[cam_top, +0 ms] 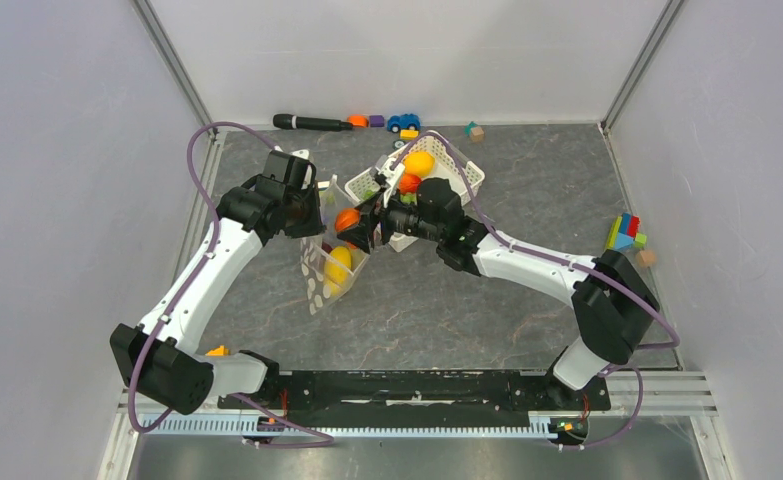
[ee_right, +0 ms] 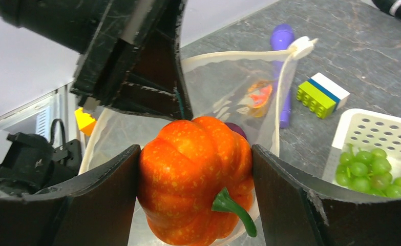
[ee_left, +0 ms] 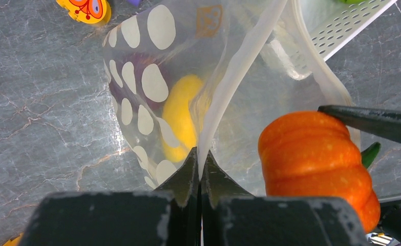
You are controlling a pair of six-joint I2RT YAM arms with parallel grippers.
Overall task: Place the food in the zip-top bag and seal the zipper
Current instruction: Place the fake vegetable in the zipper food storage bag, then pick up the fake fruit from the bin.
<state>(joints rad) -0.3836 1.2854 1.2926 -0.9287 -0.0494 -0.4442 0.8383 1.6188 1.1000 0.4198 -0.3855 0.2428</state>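
The right gripper [ee_right: 193, 154] is clamping the orange toy pumpkin [ee_right: 188, 177] between widely spread fingers, hanging it right at the mouth of the zip-top bag [ee_left: 152, 77]. The left gripper [ee_left: 201, 171] is pinching the bag's rim, jaws fully closed on the plastic, and the zipper [ee_left: 239, 66] is gaping unsealed. A yellow piece [ee_left: 180, 115] is lying inside the bag. Green grapes [ee_right: 372, 171] are sitting in the white basket [ee_right: 387, 130] just beside it, and a building block [ee_right: 323, 95] is resting on the grey table [ee_left: 44, 128].

Zip-top bag [ee_left: 147, 82] mouth open, crowded by left fingers [ee_left: 185, 177], pumpkin [ee_right: 195, 174]; basket [ee_right: 372, 128] adjacent.
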